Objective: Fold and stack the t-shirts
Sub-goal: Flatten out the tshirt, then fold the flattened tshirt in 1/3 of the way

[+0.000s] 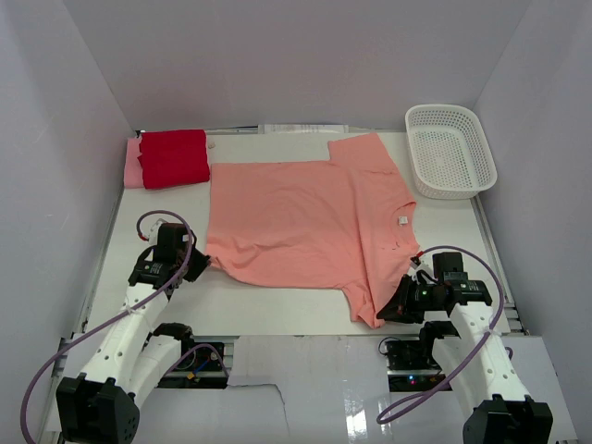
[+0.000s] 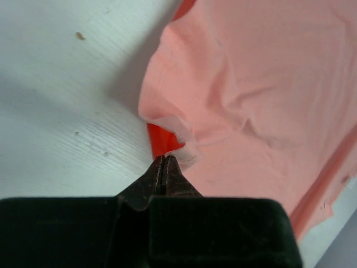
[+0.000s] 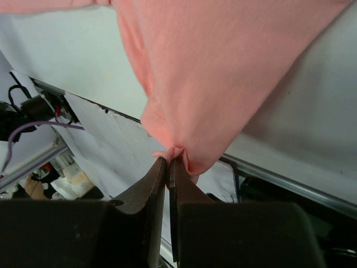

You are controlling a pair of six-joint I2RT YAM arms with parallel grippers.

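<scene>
As left hand and right hand pinch it, salmon t-shirt lies spread.
Pinches at lower-left hem, lower-right corner; red t-shirt folded upper left.

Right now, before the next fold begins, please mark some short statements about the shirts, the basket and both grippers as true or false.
1. The left gripper is shut on the hem of the salmon short-sleeved cloth t-shirt. True.
2. The bright red folded t-shirt lies on the pale pink folded t-shirt. True.
3. The white plastic mesh basket holds a t-shirt. False: it is empty.
4. The right gripper hangs open. False: it is shut on the salmon t-shirt's edge.
5. The salmon t-shirt is already folded. False: it lies mostly spread open.
</scene>
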